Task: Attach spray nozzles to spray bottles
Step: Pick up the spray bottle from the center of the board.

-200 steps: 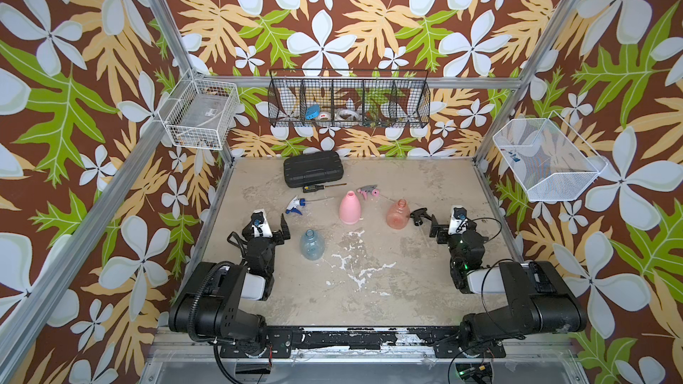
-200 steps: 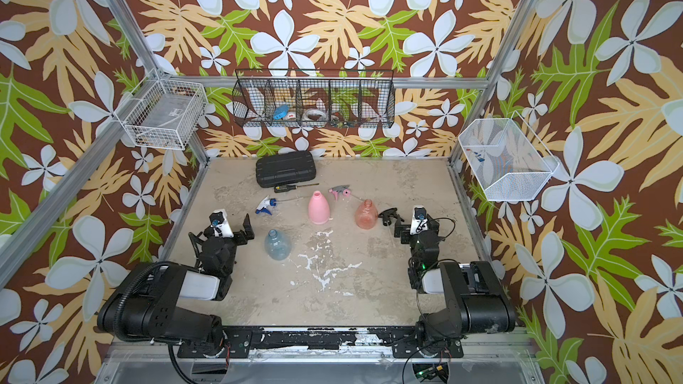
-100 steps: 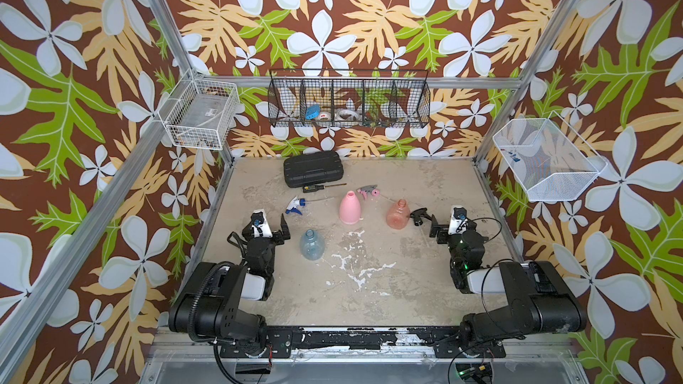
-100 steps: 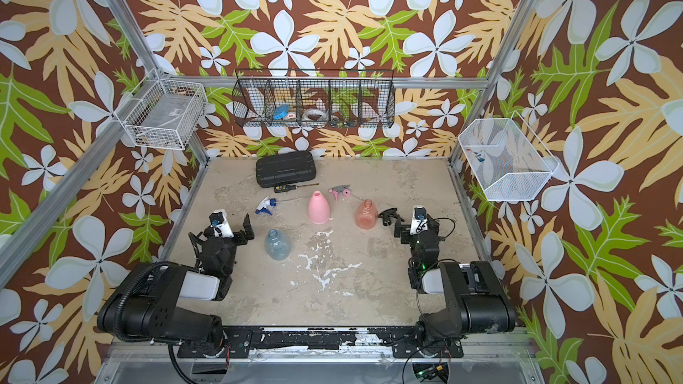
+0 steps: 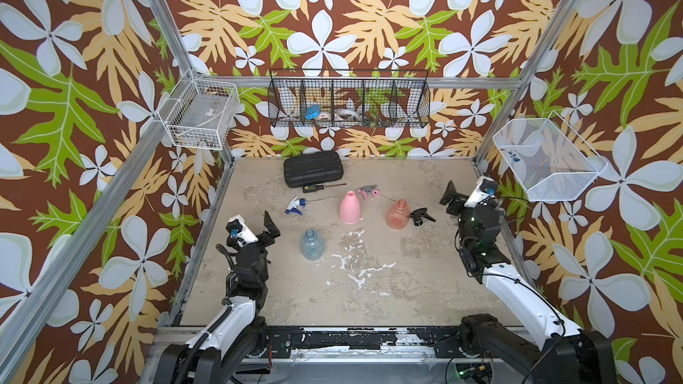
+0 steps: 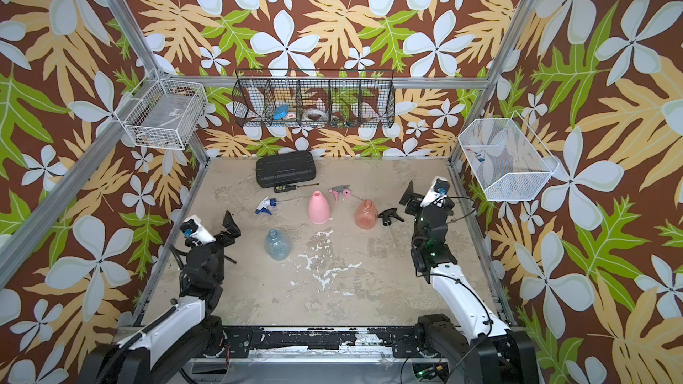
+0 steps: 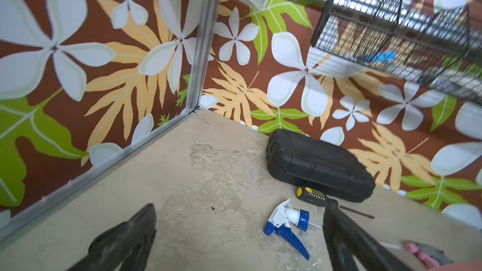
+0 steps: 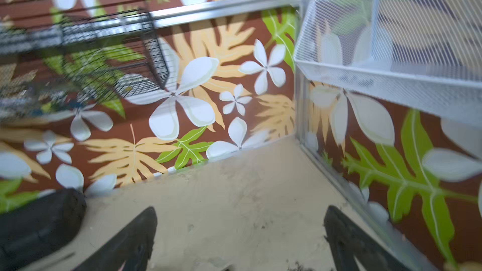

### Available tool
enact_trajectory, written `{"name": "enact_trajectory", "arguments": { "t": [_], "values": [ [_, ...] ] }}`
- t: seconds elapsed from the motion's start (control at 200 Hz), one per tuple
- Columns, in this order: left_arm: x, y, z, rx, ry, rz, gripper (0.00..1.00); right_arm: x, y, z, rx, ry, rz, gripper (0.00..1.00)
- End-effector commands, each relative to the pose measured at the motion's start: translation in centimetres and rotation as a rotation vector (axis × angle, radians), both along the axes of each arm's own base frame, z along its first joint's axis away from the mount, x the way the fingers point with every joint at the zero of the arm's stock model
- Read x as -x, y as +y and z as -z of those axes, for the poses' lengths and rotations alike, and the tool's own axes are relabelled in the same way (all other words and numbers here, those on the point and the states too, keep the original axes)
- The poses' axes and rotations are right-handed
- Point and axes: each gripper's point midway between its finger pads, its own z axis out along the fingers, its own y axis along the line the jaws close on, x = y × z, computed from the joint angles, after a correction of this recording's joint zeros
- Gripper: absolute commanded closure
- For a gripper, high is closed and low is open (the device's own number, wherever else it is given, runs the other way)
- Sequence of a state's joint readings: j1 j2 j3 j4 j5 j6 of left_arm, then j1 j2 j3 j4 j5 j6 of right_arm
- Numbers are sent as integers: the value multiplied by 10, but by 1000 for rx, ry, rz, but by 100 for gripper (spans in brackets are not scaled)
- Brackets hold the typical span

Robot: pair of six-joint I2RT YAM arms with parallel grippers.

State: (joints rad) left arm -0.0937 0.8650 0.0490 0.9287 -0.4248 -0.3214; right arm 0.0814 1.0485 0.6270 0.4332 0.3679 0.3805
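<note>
Reading the bench [image 5: 369, 289] in a top view as a clock face with twelve at the back wall, all three bottles stand upright with bare necks. The clear bluish bottle [image 5: 312, 246] is just toward nine o'clock of centre, the pink bottle [image 5: 349, 209] toward twelve, and the orange-red bottle [image 5: 398, 215] toward two. The three nozzles lie on their sides on the bench. The white-and-blue nozzle [image 5: 294, 206] is at nine o'clock of the pink bottle and apart from it, its thin tube pointing toward three. The grey-and-pink nozzle [image 5: 369, 191] lies just beside the pink bottle at one o'clock. The black nozzle [image 5: 420, 216] lies just beside the orange-red bottle at three o'clock; whether they touch I cannot tell. A black case [image 5: 313, 169] lies at the twelve o'clock edge, with a screwdriver [image 5: 313, 188] just at its six o'clock side. The left pincer [image 5: 272, 224] sits at nine o'clock of the clear bluish bottle, near but apart; it is released, with nothing held between its wide-spread fingers in the left wrist view. The right pincer [image 5: 452, 198] sits near the three o'clock edge, close to the black nozzle without touching it — also released, fingers wide and holding nothing.
</note>
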Motion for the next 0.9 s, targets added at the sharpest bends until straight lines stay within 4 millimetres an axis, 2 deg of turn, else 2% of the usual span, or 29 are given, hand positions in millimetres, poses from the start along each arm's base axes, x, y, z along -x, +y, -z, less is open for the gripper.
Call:
{"name": "enact_trajectory", "arguments": {
  "t": [0.0, 0.05, 0.095, 0.15, 0.185, 0.19, 0.205, 0.31, 0.36, 0.415, 0.52, 0.58, 0.671, 0.781, 0.896],
  "values": [
    [14, 10, 2, 193, -107, -49, 0, 5, -19, 46, -254, 196, 73, 2],
    [11, 10, 7, 221, -69, -54, 0, 0, -6, 41, -262, 221, -11, 6],
    [4, 6, 8, 238, -3, -37, 0, -6, 23, 31, -252, 204, -157, 11],
    [-5, -4, 9, 257, 98, 6, 0, -8, 68, 22, -230, 187, -320, 13],
    [-8, -11, 13, 281, 160, 37, 0, -8, 108, 16, -186, 191, -444, 14],
    [-9, -12, 14, 283, 170, 42, 0, -8, 108, 16, -186, 191, -444, 14],
    [-9, -15, 17, 292, 191, 55, 0, -7, 128, 17, -167, 211, -493, 15],
    [-13, -36, 42, 340, 247, 165, 0, 5, 224, 25, -37, 295, -685, 21],
    [-13, -40, 58, 397, 258, 174, 0, 15, 262, 31, 28, 312, -755, 26],
    [-14, -46, 69, 424, 270, 204, 0, 25, 292, 37, 97, 332, -801, 28],
    [-25, -56, 74, 412, 345, 249, 0, 32, 323, 36, 133, 325, -880, 32],
    [-28, -56, 77, 419, 364, 237, 0, 33, 334, 37, 123, 320, -930, 33],
    [-30, -52, 85, 452, 379, 201, 0, 28, 335, 46, 167, 346, -920, 33],
    [-37, -49, 85, 470, 393, 166, 0, 21, 332, 56, 231, 372, -898, 34],
    [-39, -42, 89, 477, 437, 110, 0, 26, 354, 54, 236, 386, -975, 35]
  ]
}}
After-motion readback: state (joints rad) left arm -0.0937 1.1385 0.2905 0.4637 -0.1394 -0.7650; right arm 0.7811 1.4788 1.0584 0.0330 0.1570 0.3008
